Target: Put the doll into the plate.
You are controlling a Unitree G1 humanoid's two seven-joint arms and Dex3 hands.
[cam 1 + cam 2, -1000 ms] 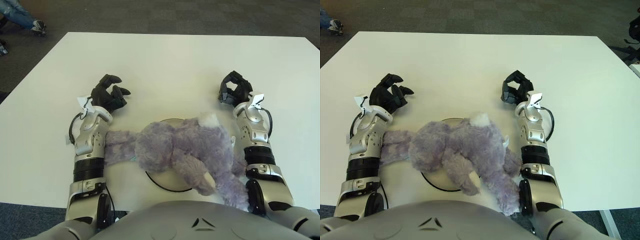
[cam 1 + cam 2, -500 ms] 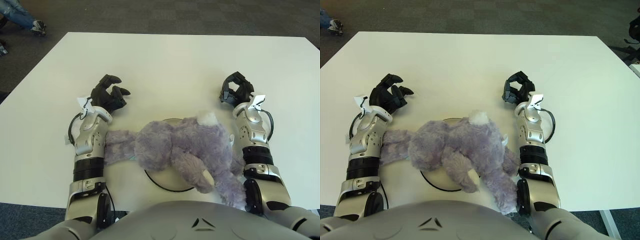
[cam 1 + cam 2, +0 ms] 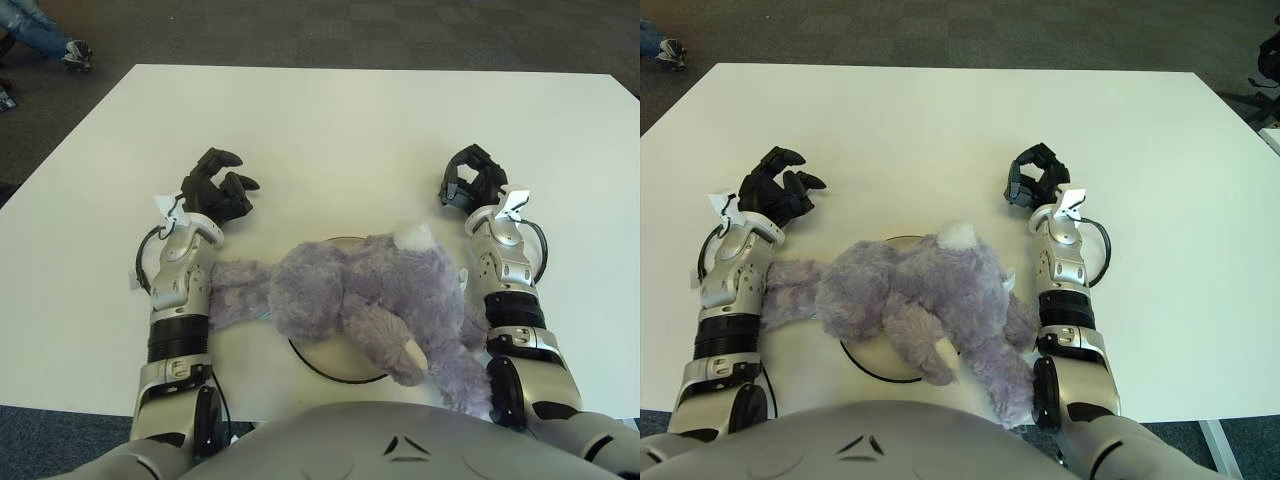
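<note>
Sprawling across the white tabletop in the left eye view, the purple doll lies over the plate, whose dark rim shows only at the near edge and behind the doll's back. One fuzzy limb stretches left to touch the left forearm. The left hand shows beyond that limb, apart from the doll, fingers loosely curled and holding nothing. The right hand shows beyond the doll's right side, fingers curled in, also holding nothing.

In the right eye view, the doll covers most of the plate and its right side presses against the right forearm, between both arms.
</note>
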